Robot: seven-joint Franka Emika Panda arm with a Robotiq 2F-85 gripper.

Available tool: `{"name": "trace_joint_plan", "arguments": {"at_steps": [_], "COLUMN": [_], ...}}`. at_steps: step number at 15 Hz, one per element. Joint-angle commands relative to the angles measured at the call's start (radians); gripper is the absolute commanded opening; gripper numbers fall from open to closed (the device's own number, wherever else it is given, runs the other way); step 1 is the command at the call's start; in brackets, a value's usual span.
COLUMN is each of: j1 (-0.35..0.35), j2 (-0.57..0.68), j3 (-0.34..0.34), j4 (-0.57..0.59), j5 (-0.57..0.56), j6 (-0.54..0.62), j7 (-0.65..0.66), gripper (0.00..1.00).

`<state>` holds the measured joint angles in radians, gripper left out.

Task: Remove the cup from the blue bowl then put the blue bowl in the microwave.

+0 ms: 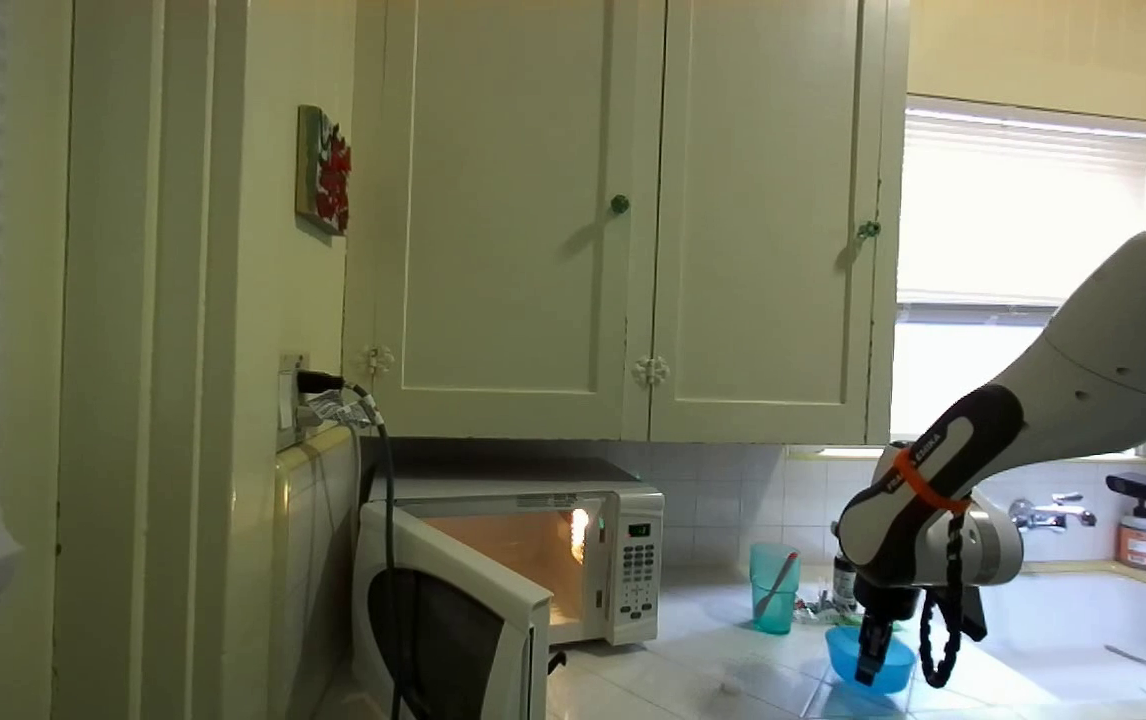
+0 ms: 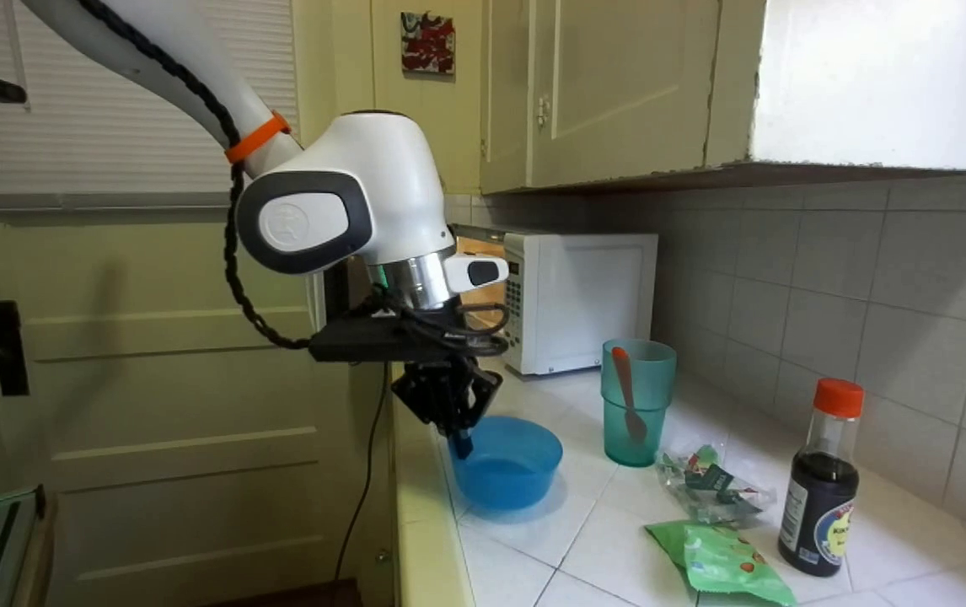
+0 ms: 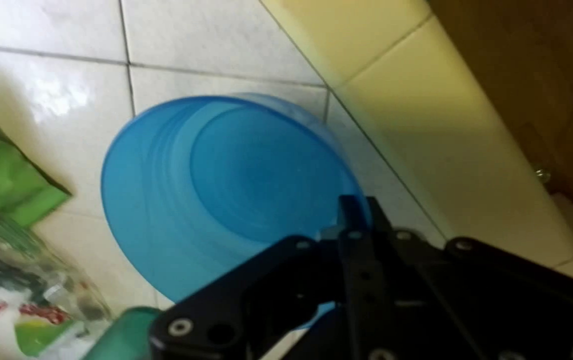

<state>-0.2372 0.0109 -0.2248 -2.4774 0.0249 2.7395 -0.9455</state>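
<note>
At three o'clock on the blue bowl (image 3: 239, 187) (wrist view), my gripper (image 3: 361, 204) pinches the rim between its jaws, likely for carrying to the microwave (image 2: 576, 303).

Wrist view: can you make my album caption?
A black gripper pinches a round blue plastic bowl by its rim.

Blue bowl (image 2: 508, 472), seemingly upright, outside the open microwave (image 2: 584, 299).

In an exterior view: bowl (image 2: 507, 468) L of cup (image 2: 658, 400), micro (image 2: 588, 299) on ctr (image 2: 508, 565) behind both.
</note>
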Motion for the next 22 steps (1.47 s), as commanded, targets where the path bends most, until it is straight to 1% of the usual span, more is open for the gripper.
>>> {"name": "trace_joint_plan", "arguments": {"at_steps": [1, 5, 7, 9, 11, 12, 13, 14, 18, 19, 20, 22], "j1": [0.044, 0.138, 0.199, 0.261, 0.321, 0.348, 0.306, 0.318, 0.307, 0.311, 0.327, 0.347], "j2": [-0.097, -0.149, -0.159, -0.167, -0.174, -0.175, -0.149, -0.150, -0.148, -0.147, -0.126, -0.075], "j3": [0.037, 0.072, 0.088, 0.099, 0.106, 0.104, 0.120, 0.124, 0.122, 0.122, 0.133, 0.166], "j4": [-0.069, -0.074, -0.073, -0.067, -0.056, -0.041, -0.044, -0.040, -0.039, -0.047, -0.023, 0.039], "j5": [0.042, 0.074, 0.129, 0.207, 0.311, 0.372, 0.280, 0.295, 0.292, 0.302, 0.302, 0.265], "j6": [-0.010, -0.023, -0.028, -0.046, -0.074, -0.109, -0.051, -0.057, -0.057, -0.037, -0.015, 0.014], "j7": [-0.156, -0.280, -0.356, -0.448, -0.555, -0.617, -0.496, -0.507, -0.500, -0.515, -0.540, -0.547], "gripper": [0.01, 0.01, 0.01, 0.01, 0.01, 0.01, 0.01, 0.04, 0.04, 0.01, 0.01, 0.01]}}
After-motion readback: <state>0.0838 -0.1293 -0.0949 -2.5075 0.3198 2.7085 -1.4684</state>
